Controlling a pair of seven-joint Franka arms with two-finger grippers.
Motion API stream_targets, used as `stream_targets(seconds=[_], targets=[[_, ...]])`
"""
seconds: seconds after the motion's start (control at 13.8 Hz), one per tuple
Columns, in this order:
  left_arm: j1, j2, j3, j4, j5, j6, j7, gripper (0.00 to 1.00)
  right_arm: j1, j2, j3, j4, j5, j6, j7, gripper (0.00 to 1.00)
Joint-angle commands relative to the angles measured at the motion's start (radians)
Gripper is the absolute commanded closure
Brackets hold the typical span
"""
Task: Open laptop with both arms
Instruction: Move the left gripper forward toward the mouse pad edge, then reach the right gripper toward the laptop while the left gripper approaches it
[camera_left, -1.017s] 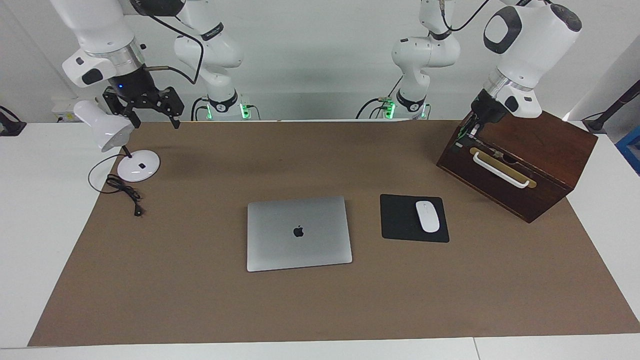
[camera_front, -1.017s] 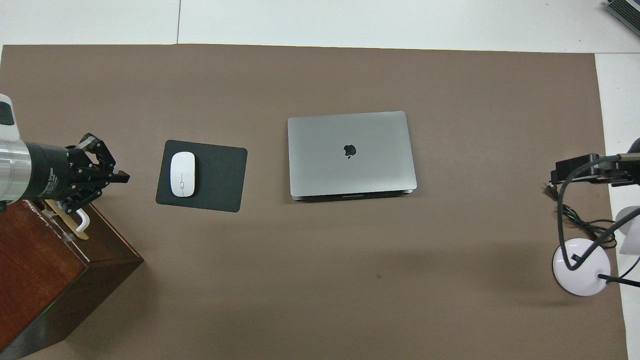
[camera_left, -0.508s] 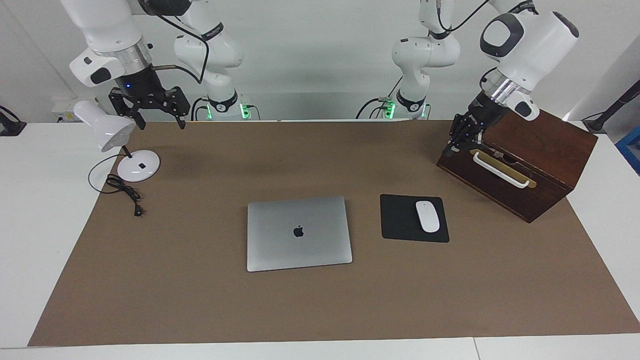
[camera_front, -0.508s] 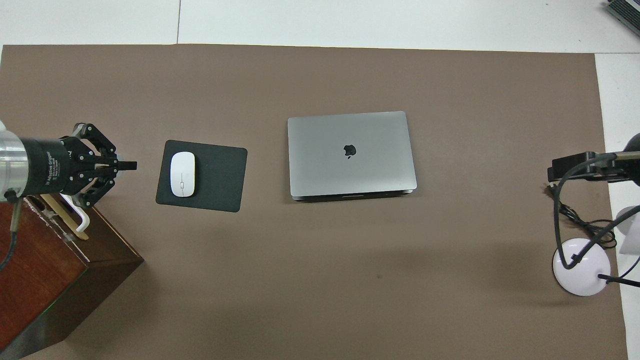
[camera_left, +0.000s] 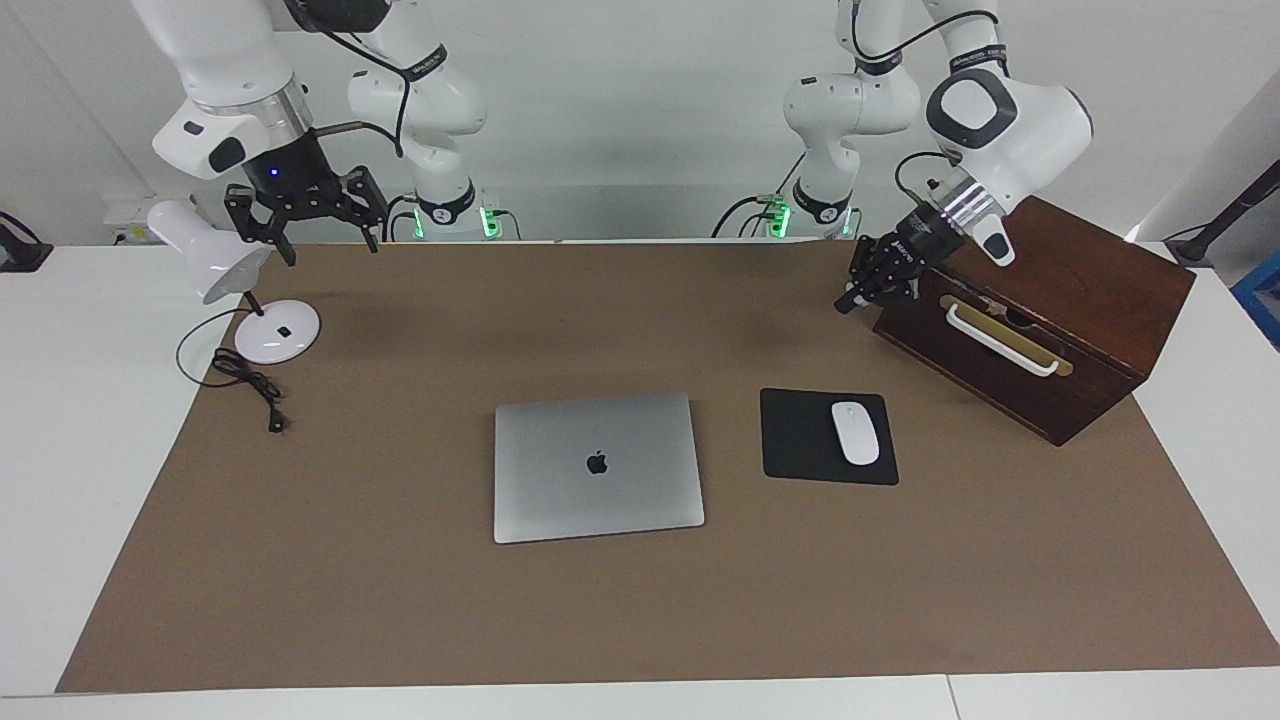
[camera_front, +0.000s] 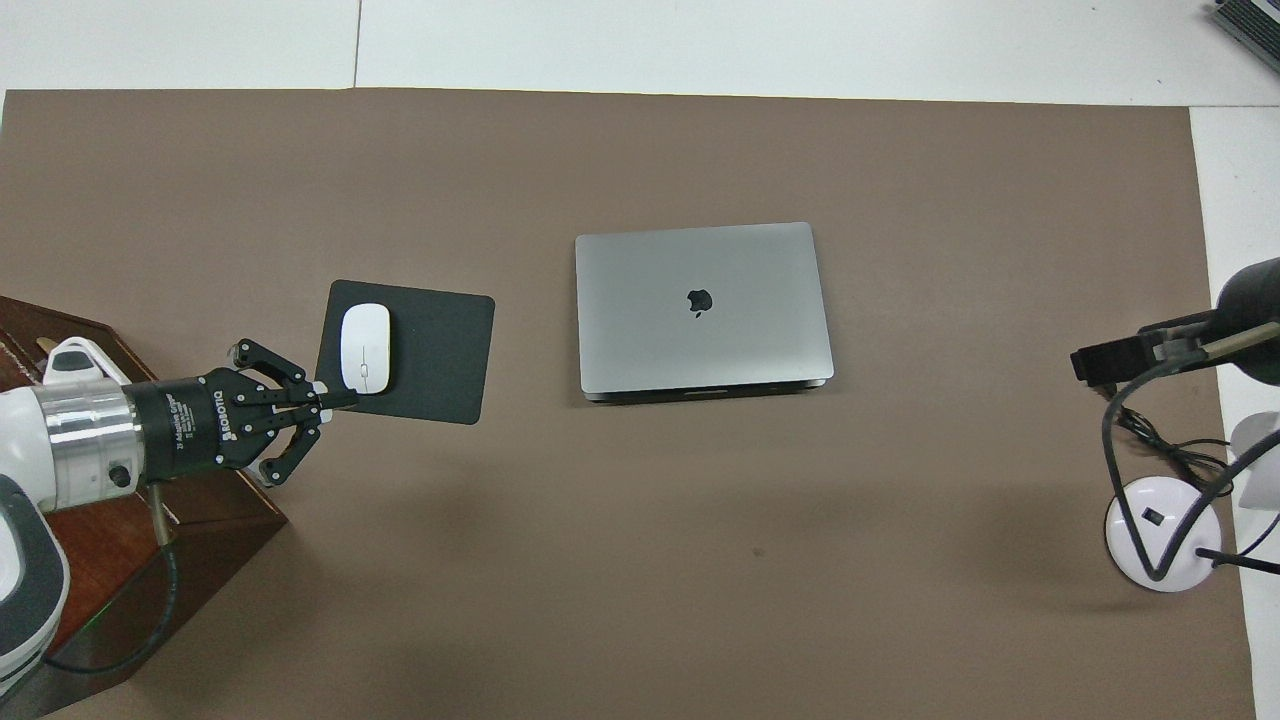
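You have a white table (camera_left: 60, 400) that fills both views, with a brown mat (camera_left: 400, 620) covering nearly all of it and a pale wall across the top of the facing view. On the mat's middle, just below centre in the facing view, the laptop (camera_left: 597, 466) lies flat and closed, apple logo up. Its long axis runs across the frame, and the overhead view shows the dark front opening edge along its lower edge, toward the robots. Bare mat surrounds all four of its edges, widest at the left of the facing view.

At the right of the facing view a dark wooden box (camera_left: 1050, 330) with a white handle sits askew. Beside the laptop lies a black mouse pad (camera_left: 800, 440) carrying a white mouse (camera_left: 855, 432). At the left of that view stands a white desk lamp (camera_left: 272, 335) with a black cord.

The left gripper (camera_left: 850, 299) hangs over the mat beside the box's corner, fingers pinched together on nothing. The right gripper (camera_left: 330, 242) hangs at the upper left near the lamp head, fingers spread wide, empty.
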Motion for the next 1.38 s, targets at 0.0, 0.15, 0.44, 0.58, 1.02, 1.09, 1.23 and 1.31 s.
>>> stream_targets(seconds=[0.0, 0.15, 0.44, 0.58, 1.02, 1.09, 1.23, 1.31], targets=[[-0.015, 0.0, -0.001, -0.076, -0.132, 0.09, -0.033, 1.0, 0.021, -0.04, 0.002, -0.053, -0.006, 0.059, -0.126, 0.0], [-0.027, 0.037, -0.001, -0.108, -0.264, 0.159, -0.056, 1.0, 0.061, -0.05, 0.002, -0.082, -0.032, 0.105, -0.224, 0.0], [-0.18, 0.122, -0.001, -0.117, -0.488, 0.336, -0.055, 1.0, 0.118, -0.06, 0.002, -0.125, -0.064, 0.186, -0.367, 0.0], [-0.226, 0.173, -0.001, -0.114, -0.664, 0.387, -0.05, 1.0, 0.142, -0.06, 0.002, -0.136, -0.095, 0.235, -0.451, 0.0], [-0.311, 0.311, -0.001, -0.081, -1.029, 0.42, 0.249, 1.0, 0.233, -0.06, 0.002, -0.193, -0.178, 0.392, -0.583, 0.0], [-0.32, 0.323, -0.001, -0.082, -1.123, 0.393, 0.365, 1.0, 0.245, -0.06, 0.002, -0.202, -0.196, 0.41, -0.583, 0.0], [-0.343, 0.353, -0.001, -0.079, -1.214, 0.371, 0.456, 1.0, 0.28, -0.06, 0.002, -0.22, -0.254, 0.453, -0.591, 0.0], [-0.355, 0.365, -0.001, -0.074, -1.245, 0.353, 0.49, 1.0, 0.293, -0.06, 0.002, -0.227, -0.276, 0.467, -0.593, 0.0]])
